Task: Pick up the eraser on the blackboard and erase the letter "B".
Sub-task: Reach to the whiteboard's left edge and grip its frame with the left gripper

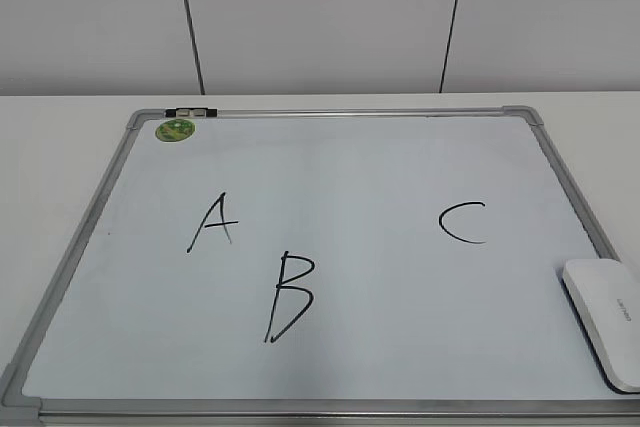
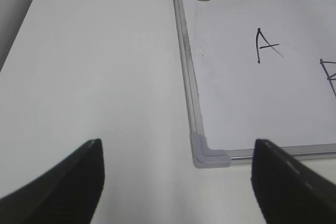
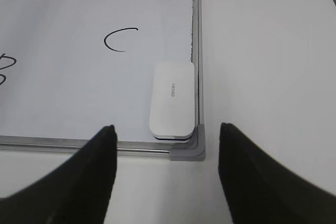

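The blackboard [image 1: 330, 167] is a white dry-erase board with a grey frame, lying flat on the table. The black letter "B" [image 1: 288, 297] is at its near middle, between "A" [image 1: 212, 223] and "C" [image 1: 462, 222]. The white eraser [image 1: 606, 319] lies at the board's near right corner; it also shows in the right wrist view [image 3: 171, 99]. My right gripper [image 3: 167, 150] is open and empty, just short of the eraser, over the bare table. My left gripper [image 2: 177, 161] is open and empty, off the board's near left corner [image 2: 209, 153]. Neither gripper shows in the exterior view.
A green round sticker [image 1: 175, 130] and a metal clip [image 1: 190, 112] sit at the board's far left corner. White table [image 2: 94, 66] lies on both sides of the board. A white panelled wall [image 1: 320, 17] stands behind.
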`<action>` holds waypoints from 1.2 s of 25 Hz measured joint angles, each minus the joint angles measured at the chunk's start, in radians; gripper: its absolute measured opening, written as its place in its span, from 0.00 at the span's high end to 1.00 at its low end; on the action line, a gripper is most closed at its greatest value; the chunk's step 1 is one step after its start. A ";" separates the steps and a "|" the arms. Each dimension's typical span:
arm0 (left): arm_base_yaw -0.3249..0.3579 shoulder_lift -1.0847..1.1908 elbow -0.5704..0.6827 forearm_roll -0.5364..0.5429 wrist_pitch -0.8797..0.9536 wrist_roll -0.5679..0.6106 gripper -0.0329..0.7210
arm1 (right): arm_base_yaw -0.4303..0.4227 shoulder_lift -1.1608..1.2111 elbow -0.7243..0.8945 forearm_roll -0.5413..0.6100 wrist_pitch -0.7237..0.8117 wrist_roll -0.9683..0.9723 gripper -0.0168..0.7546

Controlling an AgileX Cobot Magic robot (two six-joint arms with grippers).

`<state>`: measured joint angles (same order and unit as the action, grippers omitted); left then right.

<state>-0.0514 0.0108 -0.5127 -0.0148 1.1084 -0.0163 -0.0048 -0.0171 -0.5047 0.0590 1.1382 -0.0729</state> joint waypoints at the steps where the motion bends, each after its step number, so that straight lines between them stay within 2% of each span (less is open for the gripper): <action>1: 0.000 0.000 0.000 0.000 0.000 0.000 0.11 | 0.000 0.000 0.000 0.000 0.000 0.000 0.36; 17: 0.000 0.000 0.000 0.000 0.000 0.000 0.13 | 0.000 0.000 0.000 0.000 0.000 0.000 0.36; 25: 0.000 0.000 0.000 0.000 0.000 0.000 0.21 | 0.000 0.000 0.000 0.000 0.000 0.000 0.36; 30: 0.000 0.012 -0.002 -0.009 -0.005 0.000 0.22 | 0.000 0.000 0.000 0.000 0.000 0.000 0.36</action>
<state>-0.0514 0.0229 -0.5148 -0.0240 1.1034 -0.0163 -0.0048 -0.0171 -0.5047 0.0590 1.1382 -0.0729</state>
